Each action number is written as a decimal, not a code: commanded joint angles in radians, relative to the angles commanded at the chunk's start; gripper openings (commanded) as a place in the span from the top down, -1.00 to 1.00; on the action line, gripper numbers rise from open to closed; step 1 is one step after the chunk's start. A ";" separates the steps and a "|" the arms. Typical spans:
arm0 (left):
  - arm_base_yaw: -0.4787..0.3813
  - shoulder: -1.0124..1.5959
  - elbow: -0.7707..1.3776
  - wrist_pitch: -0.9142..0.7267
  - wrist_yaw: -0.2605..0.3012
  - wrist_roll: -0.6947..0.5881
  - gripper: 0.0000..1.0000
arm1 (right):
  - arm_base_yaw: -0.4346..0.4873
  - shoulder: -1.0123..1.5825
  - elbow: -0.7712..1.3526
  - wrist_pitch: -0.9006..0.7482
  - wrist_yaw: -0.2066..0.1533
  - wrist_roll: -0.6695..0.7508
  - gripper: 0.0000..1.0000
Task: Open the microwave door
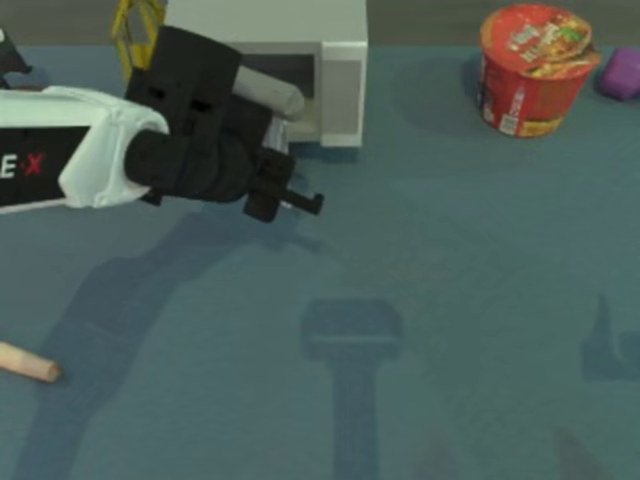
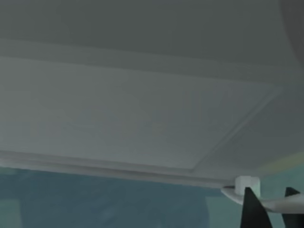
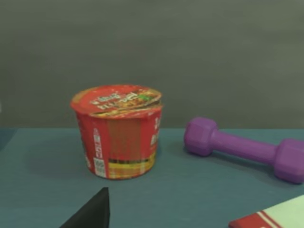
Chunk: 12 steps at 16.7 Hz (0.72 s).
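Observation:
The white-grey microwave [image 1: 300, 20] stands at the back of the table, left of centre, its narrow control panel [image 1: 343, 95] facing front. My left arm reaches across its front, and the left gripper [image 1: 290, 195] sits a little in front of the oven. In the top view the arm hides the microwave door. The left wrist view is filled by the microwave door [image 2: 118, 109], a grey window in a white frame. There my left gripper [image 2: 270, 209] is shut on the white door handle [image 2: 247, 183]. My right gripper [image 3: 97, 211] is parked off the top view's right, facing the noodle cup.
A red noodle cup [image 1: 530, 70] [image 3: 118, 133] stands at the back right with a purple dumbbell [image 1: 622, 72] [image 3: 247, 147] beside it. A yellow object [image 1: 135, 25] stands left of the microwave. A tan stick [image 1: 25, 362] lies front left. A red-and-white thing [image 3: 270, 216] lies near the right gripper.

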 joint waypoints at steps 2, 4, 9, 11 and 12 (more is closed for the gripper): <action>0.000 0.000 0.000 0.000 0.000 0.000 1.00 | 0.000 0.000 0.000 0.000 0.000 0.000 -1.00; -0.008 0.001 0.001 -0.001 0.008 -0.006 1.00 | 0.000 0.000 0.000 0.000 0.000 0.000 -1.00; 0.014 -0.016 -0.016 -0.001 0.038 0.040 1.00 | 0.000 0.000 0.000 0.000 0.000 0.000 -1.00; 0.025 -0.021 -0.026 -0.003 0.051 0.060 1.00 | 0.000 0.000 0.000 0.000 0.000 0.000 -1.00; 0.026 -0.022 -0.026 -0.003 0.052 0.061 1.00 | 0.000 0.000 0.000 0.000 0.000 0.000 -1.00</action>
